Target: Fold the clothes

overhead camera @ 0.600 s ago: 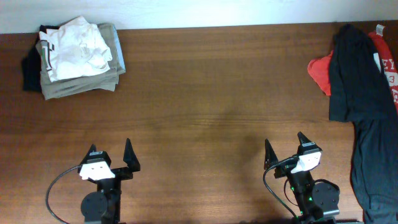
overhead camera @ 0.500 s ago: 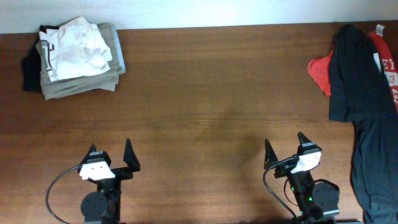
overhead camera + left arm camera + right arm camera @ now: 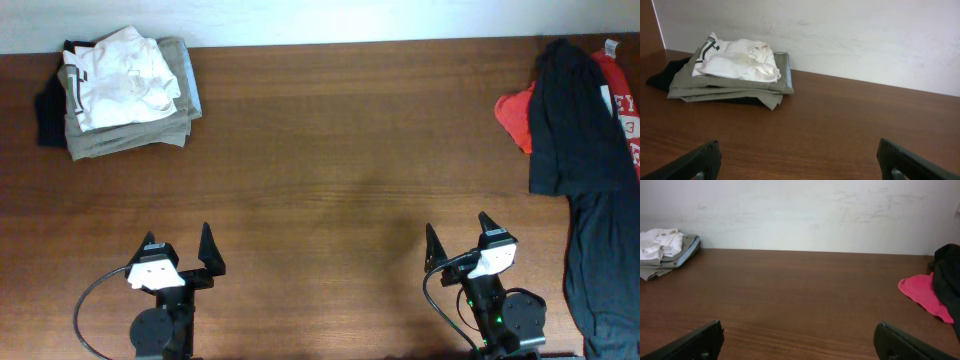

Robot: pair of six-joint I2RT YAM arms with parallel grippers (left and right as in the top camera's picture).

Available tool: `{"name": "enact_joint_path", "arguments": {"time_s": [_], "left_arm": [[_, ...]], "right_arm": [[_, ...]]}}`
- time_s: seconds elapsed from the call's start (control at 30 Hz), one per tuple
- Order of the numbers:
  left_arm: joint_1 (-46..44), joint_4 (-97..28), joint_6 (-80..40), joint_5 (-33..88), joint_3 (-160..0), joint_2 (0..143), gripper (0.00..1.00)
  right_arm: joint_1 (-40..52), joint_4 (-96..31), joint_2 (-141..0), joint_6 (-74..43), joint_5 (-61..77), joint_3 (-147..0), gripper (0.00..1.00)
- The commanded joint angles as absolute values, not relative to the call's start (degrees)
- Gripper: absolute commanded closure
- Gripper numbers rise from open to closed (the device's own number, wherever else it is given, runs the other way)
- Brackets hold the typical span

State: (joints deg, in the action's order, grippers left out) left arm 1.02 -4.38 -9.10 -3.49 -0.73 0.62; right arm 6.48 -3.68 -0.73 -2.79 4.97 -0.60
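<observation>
The black T-shirt (image 3: 585, 170) lies crumpled in a long heap at the table's right edge, running from the back to the front; its edge shows at the right of the right wrist view (image 3: 947, 275). My left gripper (image 3: 178, 247) is open and empty near the front left, far from it. My right gripper (image 3: 456, 238) is open and empty near the front right, a short way left of the shirt's lower part.
A red T-shirt (image 3: 515, 115) with white lettering lies under and beside the black one at the back right (image 3: 920, 292). A stack of folded white and khaki garments (image 3: 125, 90) sits at the back left (image 3: 735, 75). A white wall borders the table's far edge.
</observation>
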Motion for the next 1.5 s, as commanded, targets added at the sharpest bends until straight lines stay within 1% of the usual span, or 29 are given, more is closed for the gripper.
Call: {"name": "enact_joint_path", "arguments": {"time_s": [0.0,0.8,0.83,0.9,0.93,0.97,1.0,1.07,1.1,1.17,1.2,1.27,1.3,1.33,1.4,1.47], "left_arm": [[0.91,-4.43,-9.54,-3.90,-0.49,0.36,0.01],[0.91,-4.43,-9.54,-3.90,-0.49,0.36,0.01],[0.91,-4.43,-9.54,-3.90,-0.49,0.36,0.01],[0.91,-4.43,-9.54,-3.90,-0.49,0.36,0.01],[0.91,-4.43,-9.54,-3.90,-0.49,0.36,0.01],[0.91,-4.43,-9.54,-3.90,-0.49,0.36,0.01],[0.91,-4.43,-9.54,-3.90,-0.49,0.36,0.01],[0.91,-4.40,-9.56,-3.90,-0.49,0.36,0.01],[0.91,-4.43,-9.54,-3.90,-0.49,0.36,0.01],[0.91,-4.43,-9.54,-3.90,-0.49,0.36,0.01],[0.91,-4.43,-9.54,-3.90,-0.49,0.36,0.01],[0.91,-4.43,-9.54,-3.90,-0.49,0.36,0.01],[0.91,-4.43,-9.54,-3.90,-0.49,0.36,0.01],[0.91,-4.43,-9.56,-3.90,-0.49,0.36,0.01],[0.89,-4.43,-9.54,-3.90,-0.49,0.36,0.01],[0.89,-4.43,-9.54,-3.90,-0.49,0.36,0.01]], "right_arm": [[6.68,-4.10,-0.21,-2.79,4.47,-0.32,0.01],[6.70,-3.86,-0.19,-2.85,4.54,-0.32,0.01],[6.70,-3.68,-0.19,-6.98,6.50,-0.32,0.01],[6.74,-3.11,-0.58,-25.61,17.93,-0.32,0.01],[6.74,-2.79,-0.62,-30.35,22.72,-0.32,0.01],[6.74,-2.46,-0.62,-34.06,24.01,-0.32,0.01],[6.74,-1.37,-0.62,-35.83,24.16,-0.32,0.01],[6.74,5.89,-0.62,-36.29,26.79,-0.47,0.01],[6.72,7.99,-0.62,-34.89,25.82,-1.72,0.02],[6.72,7.86,-1.45,-27.64,17.96,-6.92,0.01],[6.72,6.09,-5.41,-21.43,6.63,-13.32,0.01],[6.70,4.16,-15.81,-13.76,-5.52,-22.00,0.01],[6.68,3.16,-24.75,-9.76,-11.73,-28.12,0.01],[6.66,1.15,-32.67,-8.21,-16.97,-33.56,0.01],[5.52,-4.62,-48.84,-8.12,-23.62,-44.07,0.01],[-1.67,-13.65,-67.59,-8.16,-24.62,-57.60,0.01]]}}
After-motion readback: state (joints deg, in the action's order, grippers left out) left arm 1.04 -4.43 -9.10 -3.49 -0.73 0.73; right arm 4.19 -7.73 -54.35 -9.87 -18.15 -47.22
